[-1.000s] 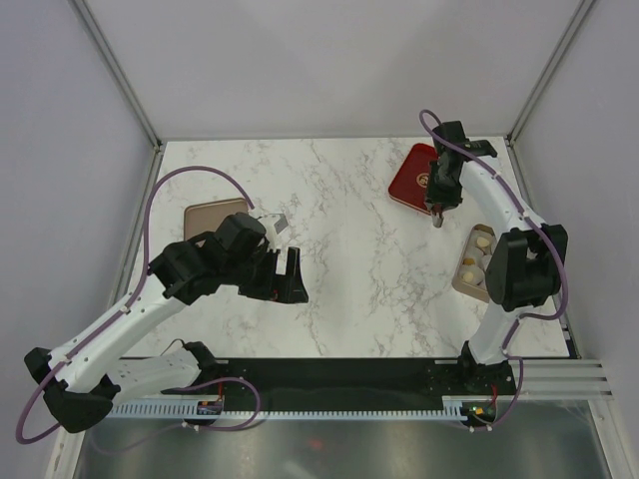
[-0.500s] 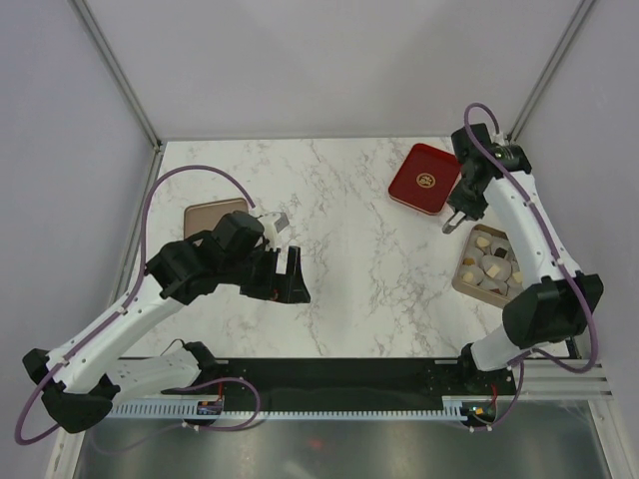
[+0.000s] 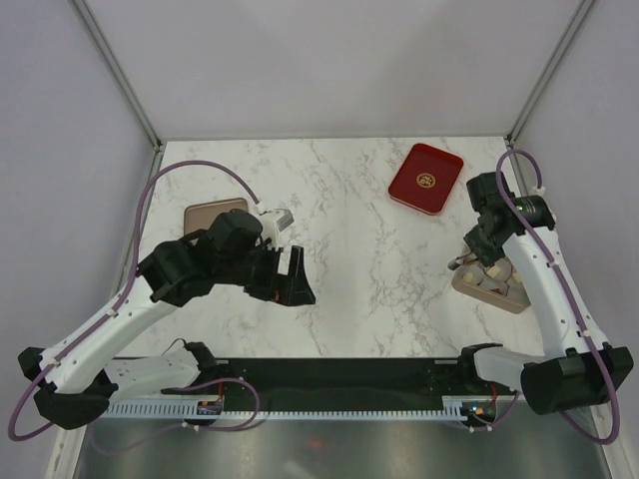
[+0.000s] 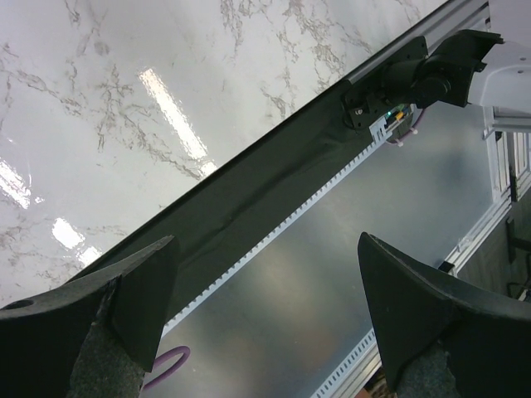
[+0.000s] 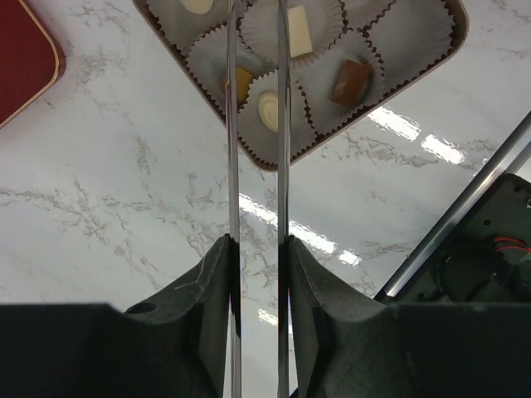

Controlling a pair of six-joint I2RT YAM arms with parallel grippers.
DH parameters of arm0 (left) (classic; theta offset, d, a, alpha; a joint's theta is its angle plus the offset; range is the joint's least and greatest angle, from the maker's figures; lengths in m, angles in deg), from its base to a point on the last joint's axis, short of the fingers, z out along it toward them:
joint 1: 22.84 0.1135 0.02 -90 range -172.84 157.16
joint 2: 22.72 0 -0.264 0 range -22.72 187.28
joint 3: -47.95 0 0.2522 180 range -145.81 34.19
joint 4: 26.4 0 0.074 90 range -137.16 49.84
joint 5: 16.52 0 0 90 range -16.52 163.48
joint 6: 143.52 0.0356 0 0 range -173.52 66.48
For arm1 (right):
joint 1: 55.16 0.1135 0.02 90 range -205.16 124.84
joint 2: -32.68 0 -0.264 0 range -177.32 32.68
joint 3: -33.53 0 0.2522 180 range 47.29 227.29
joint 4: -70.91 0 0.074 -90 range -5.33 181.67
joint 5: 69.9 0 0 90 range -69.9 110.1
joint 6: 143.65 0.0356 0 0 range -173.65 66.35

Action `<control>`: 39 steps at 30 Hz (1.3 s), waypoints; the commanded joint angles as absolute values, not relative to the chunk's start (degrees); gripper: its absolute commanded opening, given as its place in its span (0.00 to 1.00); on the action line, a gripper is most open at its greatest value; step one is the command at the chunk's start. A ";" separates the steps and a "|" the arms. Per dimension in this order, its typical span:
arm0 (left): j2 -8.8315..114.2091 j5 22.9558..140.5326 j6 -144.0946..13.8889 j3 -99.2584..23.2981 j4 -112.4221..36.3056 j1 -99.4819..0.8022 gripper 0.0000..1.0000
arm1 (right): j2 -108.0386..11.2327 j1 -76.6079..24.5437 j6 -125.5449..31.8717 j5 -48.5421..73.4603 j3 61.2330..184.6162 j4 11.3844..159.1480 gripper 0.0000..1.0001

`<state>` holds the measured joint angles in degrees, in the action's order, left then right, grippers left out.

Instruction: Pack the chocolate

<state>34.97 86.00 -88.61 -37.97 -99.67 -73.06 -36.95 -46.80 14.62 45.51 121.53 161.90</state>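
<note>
The chocolates lie in white paper cups in the tan rose-gold box point(image 5: 453, 33): a cream one point(image 5: 268, 108), a white bar point(image 5: 299, 31), a brown one point(image 5: 348, 81) and a tan one point(image 5: 242, 81). My right gripper point(image 5: 255, 245) grips thin metal tweezers point(image 5: 283, 124), whose arms stand slightly apart with nothing between them. It hovers over the box's left side; from above, my right gripper point(image 3: 478, 254) and arm cover part of the box. My left gripper point(image 3: 296, 279) is wide open and empty, and in the left wrist view point(image 4: 265, 249) it looks past the table's front edge.
The red tray with a gold emblem point(image 3: 426, 178) lies at the back right and also shows in the right wrist view point(image 5: 21, 58). A tan lid point(image 3: 212, 215) lies at the left behind my left arm. The black front rail point(image 4: 249, 207) runs along the near edge.
My right arm has swung from over the red tray toward the near right and now hangs over the box. My left arm has barely shifted.
</note>
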 commanded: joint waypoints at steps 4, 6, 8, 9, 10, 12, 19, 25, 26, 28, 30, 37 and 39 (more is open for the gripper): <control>34.15 85.35 -87.54 -39.90 -99.22 -74.52 0.96 | -32.45 -47.95 21.05 46.82 115.50 168.34 0.33; 33.89 84.91 -87.27 -40.08 -99.22 -74.70 0.96 | -31.14 -48.48 22.45 47.08 113.75 168.34 0.33; 33.62 84.12 -86.84 -40.78 -99.57 -74.70 0.96 | -30.61 -49.70 22.38 47.61 112.95 168.34 0.33; 33.53 83.33 -86.49 -41.04 -99.84 -74.78 0.96 | -30.26 -50.41 21.50 47.70 112.25 168.43 0.33; 33.62 82.98 -86.31 -41.65 -100.10 -74.70 0.97 | -29.99 -52.07 21.23 47.70 111.81 168.43 0.33; 33.45 82.36 -85.96 -41.84 -100.28 -74.78 0.97 | -28.77 -53.66 20.62 47.61 110.32 168.34 0.33; 33.27 80.87 -85.25 -41.14 -100.45 -75.05 0.97 | -26.74 -58.23 17.81 48.75 106.97 168.34 0.34; 33.01 80.69 -85.43 -40.26 -100.45 -75.05 0.97 | -26.65 -58.32 15.87 48.23 108.63 168.34 0.34; 33.01 80.95 -85.51 -40.25 -100.37 -75.05 0.97 | -26.65 -58.24 15.26 48.14 109.16 168.43 0.34; 33.09 80.95 -85.52 -40.08 -100.28 -75.05 0.97 | -27.00 -58.24 14.56 48.31 110.83 168.34 0.34; 33.01 80.95 -85.52 -40.08 -100.28 -75.05 0.97 | -28.13 -58.32 13.07 48.31 112.67 168.34 0.34; 33.00 80.43 -85.51 -40.08 -99.93 -75.05 0.98 | -29.63 -58.32 10.87 45.85 115.32 168.34 0.33; 33.18 80.43 -85.60 -40.17 -99.75 -75.05 0.98 | -29.90 -58.24 10.07 44.28 115.14 168.43 0.33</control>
